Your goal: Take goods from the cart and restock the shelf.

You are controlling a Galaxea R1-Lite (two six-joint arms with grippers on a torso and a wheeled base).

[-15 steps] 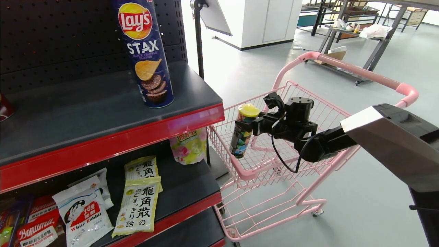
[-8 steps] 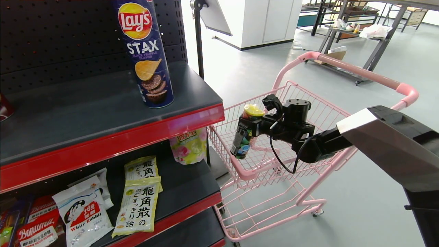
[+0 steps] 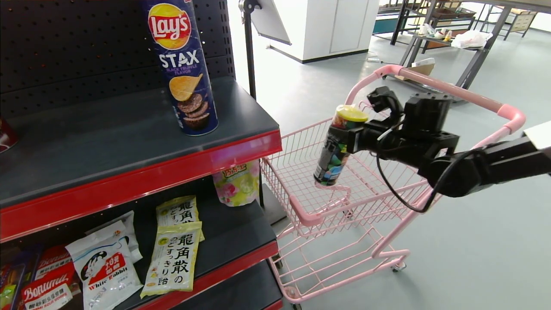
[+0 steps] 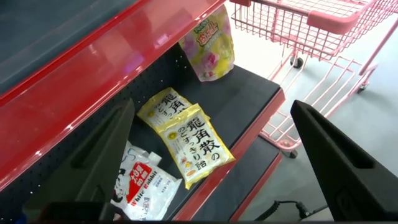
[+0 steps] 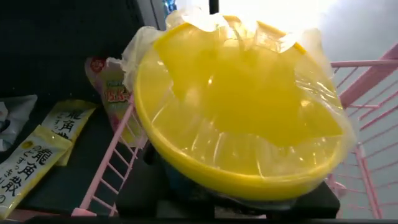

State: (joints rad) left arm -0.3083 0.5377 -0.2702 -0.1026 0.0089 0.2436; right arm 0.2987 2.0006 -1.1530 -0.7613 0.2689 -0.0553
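Note:
My right gripper (image 3: 351, 138) is shut on a dark canister with a yellow lid (image 3: 335, 148), held upright above the pink cart (image 3: 301, 211) basket, right of the shelf. The yellow lid (image 5: 239, 118) looms close in the right wrist view. The shelf's top tier (image 3: 107, 142) is dark with a red front edge and carries a tall blue chip can (image 3: 183, 69). My left gripper (image 4: 211, 168) is open, its two dark fingers (image 4: 339, 162) wide apart in front of the lower tier with its snack bags (image 4: 193, 143).
Lower tier holds yellow candy bags (image 3: 174, 254), a white candy bag (image 3: 105, 267) and a standing pink-green bag (image 3: 236, 183). A red item (image 3: 6, 133) sits at the top tier's left edge. Grey floor lies open right of the cart; metal racks (image 3: 447, 43) stand far behind.
My right arm has lifted the canister up and to the right, from low inside the cart basket to above its rim. Shelf items have not moved.

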